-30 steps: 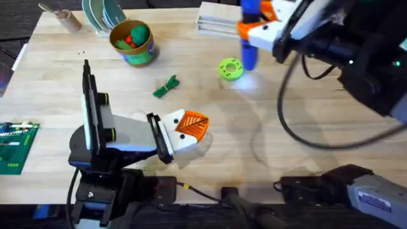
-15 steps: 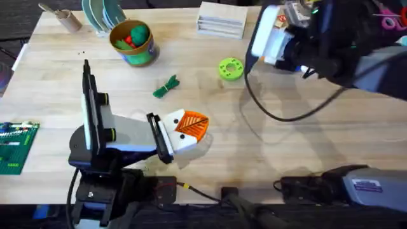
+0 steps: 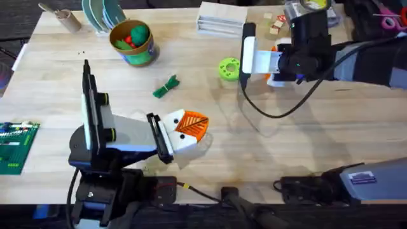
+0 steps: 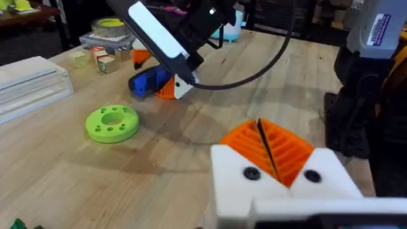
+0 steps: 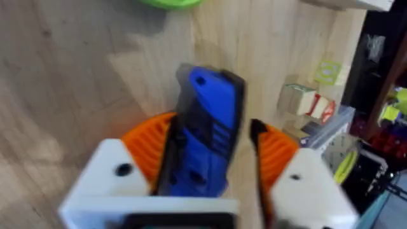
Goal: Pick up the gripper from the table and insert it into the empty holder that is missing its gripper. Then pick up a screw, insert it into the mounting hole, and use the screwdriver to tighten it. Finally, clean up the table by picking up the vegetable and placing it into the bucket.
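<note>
Right gripper (image 5: 210,184) has dropped low beside the disc (image 3: 230,69), pads open around the screwdriver (image 5: 206,137), apparently laying it down; left gripper (image 3: 191,127) closed, parked; vegetable (image 3: 166,86) awaits

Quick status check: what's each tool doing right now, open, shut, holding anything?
Left tool: shut, orange pads together, nothing between them.
Right tool: open around the blue screwdriver, down near the table beside the green disc.
</note>
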`<move>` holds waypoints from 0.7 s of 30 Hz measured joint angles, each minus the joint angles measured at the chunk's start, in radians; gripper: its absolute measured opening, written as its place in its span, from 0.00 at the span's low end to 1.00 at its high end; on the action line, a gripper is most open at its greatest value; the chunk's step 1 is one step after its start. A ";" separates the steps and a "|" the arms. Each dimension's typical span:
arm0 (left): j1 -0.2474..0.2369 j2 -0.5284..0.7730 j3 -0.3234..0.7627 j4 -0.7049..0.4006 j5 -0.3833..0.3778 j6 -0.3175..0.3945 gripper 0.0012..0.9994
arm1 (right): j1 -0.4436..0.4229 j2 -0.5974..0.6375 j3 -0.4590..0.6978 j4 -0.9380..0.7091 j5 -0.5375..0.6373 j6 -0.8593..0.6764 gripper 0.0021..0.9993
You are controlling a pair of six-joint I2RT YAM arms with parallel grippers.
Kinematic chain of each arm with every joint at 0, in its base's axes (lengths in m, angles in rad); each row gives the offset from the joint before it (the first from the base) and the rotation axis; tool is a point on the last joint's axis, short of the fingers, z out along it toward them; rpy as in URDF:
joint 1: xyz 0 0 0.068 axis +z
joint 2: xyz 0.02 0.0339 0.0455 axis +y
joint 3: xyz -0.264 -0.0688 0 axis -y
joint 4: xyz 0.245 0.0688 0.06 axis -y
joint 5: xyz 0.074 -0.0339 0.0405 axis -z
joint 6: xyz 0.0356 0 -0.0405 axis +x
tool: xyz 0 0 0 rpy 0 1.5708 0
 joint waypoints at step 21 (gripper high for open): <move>0.000 0.000 0.000 0.001 -0.004 0.001 0.81 | 0.020 -0.198 0.016 -0.092 -0.108 0.697 0.99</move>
